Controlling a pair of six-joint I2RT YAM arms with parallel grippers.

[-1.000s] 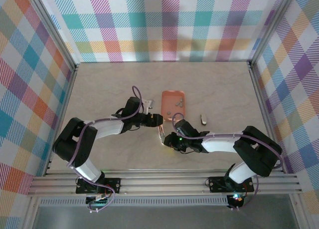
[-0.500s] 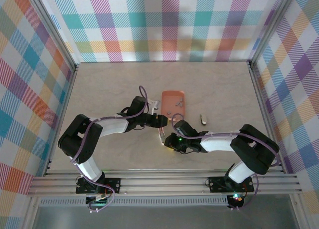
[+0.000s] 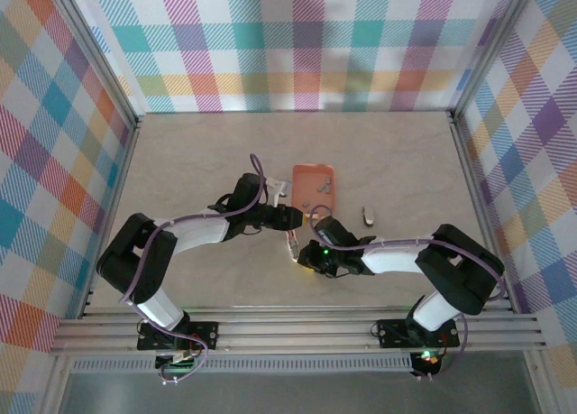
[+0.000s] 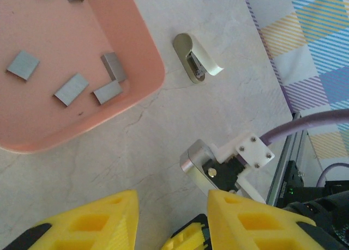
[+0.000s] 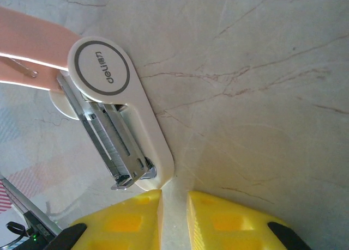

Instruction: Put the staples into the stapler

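Observation:
The stapler (image 5: 139, 119) lies open on the table, white body with a metal magazine and its pale pink lid swung out; from above it is a small piece (image 3: 293, 244) below the tray. Several grey staples (image 4: 71, 89) lie in the salmon-orange tray (image 4: 142, 48). My right gripper (image 5: 174, 194) has its fingers almost together, one tip touching the stapler's white end; I cannot tell whether it pinches the edge. My left gripper (image 4: 173, 198) hovers open over bare table just below the tray, beside the right gripper (image 3: 314, 226).
A small olive and white object (image 4: 193, 59) lies on the table right of the tray (image 3: 311, 172), seen from above too (image 3: 367, 216). The right arm's white wrist mount (image 4: 253, 152) sits close to my left fingers. Checked walls enclose the table.
The left gripper has moved right, up to the tray's lower left corner and the stapler, and its jaws have narrowed. The right arm has hardly moved.

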